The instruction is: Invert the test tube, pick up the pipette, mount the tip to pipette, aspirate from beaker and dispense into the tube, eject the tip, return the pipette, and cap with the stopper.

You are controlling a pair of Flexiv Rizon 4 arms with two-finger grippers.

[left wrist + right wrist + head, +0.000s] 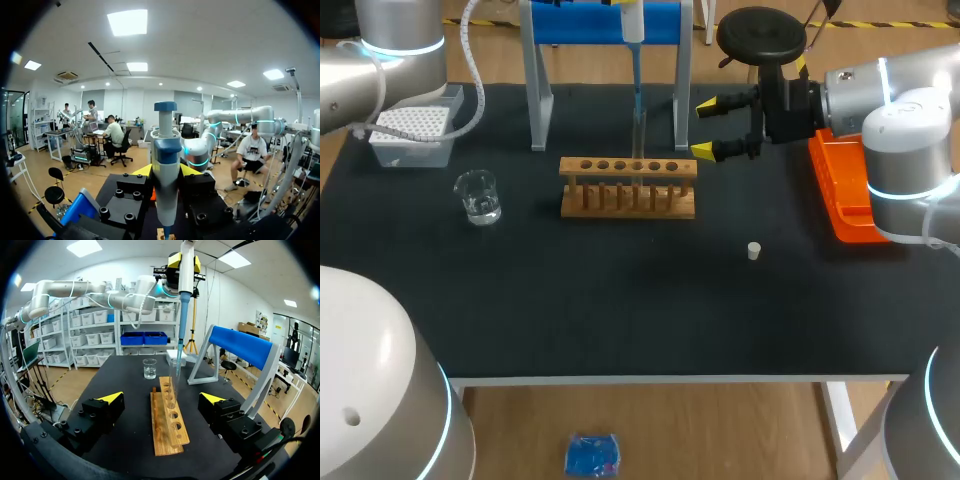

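The pipette [634,40] hangs upright over the wooden rack [628,187], its tip reaching down into a clear test tube [639,135] standing in a rack hole. My left gripper [166,172] is shut on the pipette body [165,160]; the right wrist view shows that gripper [183,261] high above the tube [176,375]. To the right of the rack my right gripper [718,127] stands open and empty, facing the rack end [167,420]. The water beaker [478,196] sits left of the rack. A small white stopper [754,251] lies on the mat, front right.
A white tip box [412,135] stands at the back left. The blue pipette stand [610,25] rises behind the rack. An orange tray [845,195] lies at the right edge under my right arm. The dark mat [620,300] spreads in front of the rack.
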